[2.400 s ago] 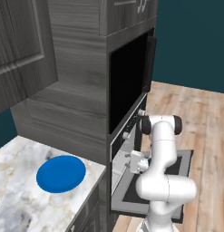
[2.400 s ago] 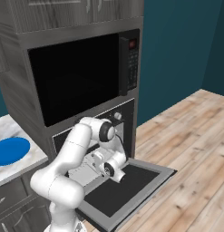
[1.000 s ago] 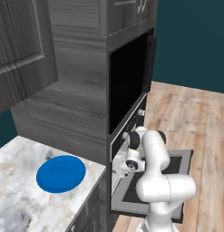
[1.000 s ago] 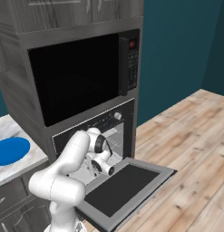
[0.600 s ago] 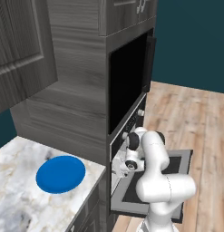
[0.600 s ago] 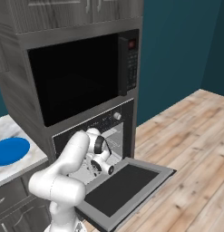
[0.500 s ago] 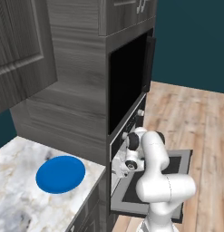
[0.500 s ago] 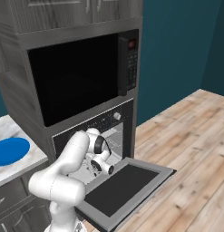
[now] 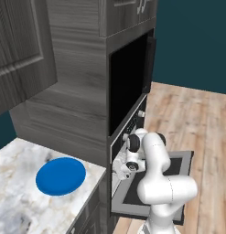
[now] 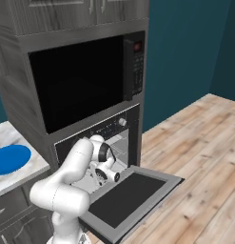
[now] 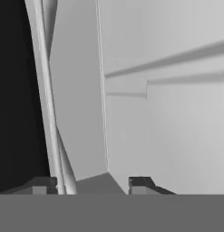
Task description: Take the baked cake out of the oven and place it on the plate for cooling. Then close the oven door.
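Note:
The oven [image 9: 134, 123] [image 10: 101, 128] stands with its oven door [image 9: 182, 161] [image 10: 126, 198] dropped flat open. My arm reaches over the door, and the gripper [image 9: 118, 167] [image 10: 97, 178] [image 11: 90, 186] is inside the light grey cavity. In the hand view its two dark tips stand apart; a pale rail [image 11: 54, 136] runs past the left tip, and whether they press on anything is unclear. The baked cake is hidden. The blue plate [image 9: 61, 176] [image 10: 9, 159] lies on the marble counter [image 9: 13, 205] to the left of the oven.
Above the oven is a black microwave [image 9: 126, 87] [image 10: 76, 81] with its door [image 9: 149, 59] shut. Dark wood cabinets surround both. Wooden floor [image 10: 200, 157] stretches to the right of the open door.
Since the earliest frames the arm has folded forward and pushed the hand from above the door into the oven cavity. Over the last second the arm has held still.

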